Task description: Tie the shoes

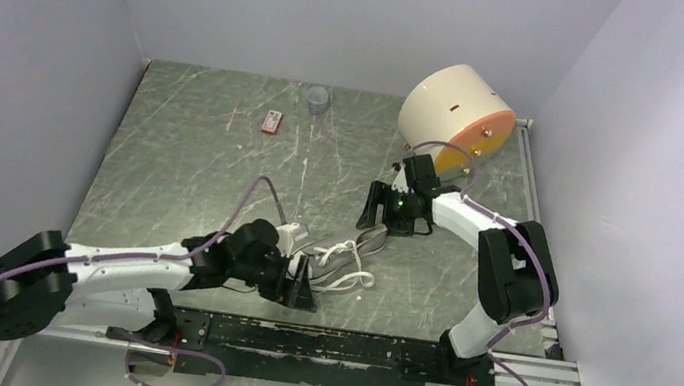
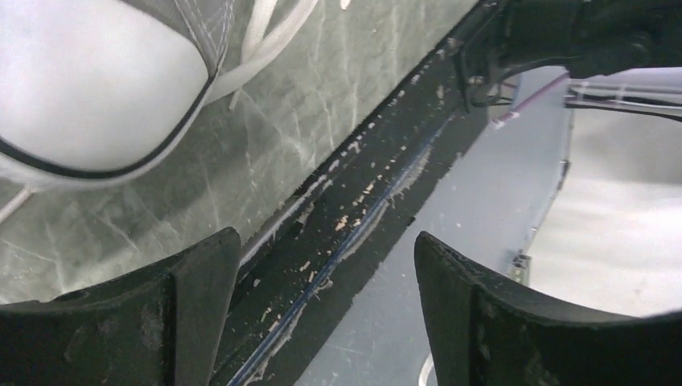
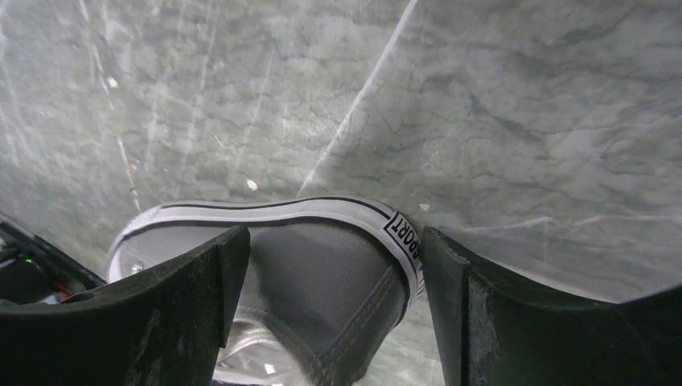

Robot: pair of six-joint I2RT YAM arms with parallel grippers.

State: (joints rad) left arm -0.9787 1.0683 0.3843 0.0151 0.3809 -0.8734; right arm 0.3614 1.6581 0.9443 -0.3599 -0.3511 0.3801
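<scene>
The grey canvas sneaker [image 1: 364, 239] lies mid-table, its white toe cap toward the left arm and its loose white laces [image 1: 345, 266] spread in front. My left gripper [image 1: 301, 286] is open and empty, just in front of the toe. In the left wrist view the toe cap [image 2: 80, 88] and laces [image 2: 269, 32] sit at the upper left, away from the left gripper [image 2: 326, 265]. My right gripper [image 1: 380, 211] is open and hovers at the heel. In the right wrist view the grey heel [image 3: 322, 269] with its white sole band lies between the jaws of the right gripper [image 3: 331, 245], untouched.
A cream cylinder with an orange face [image 1: 456, 114] lies at the back right. A small red item [image 1: 272, 122] and a small grey cup [image 1: 319, 100] sit at the back. A black rail [image 1: 347, 345] runs along the table's near edge. Walls close in left, right and back.
</scene>
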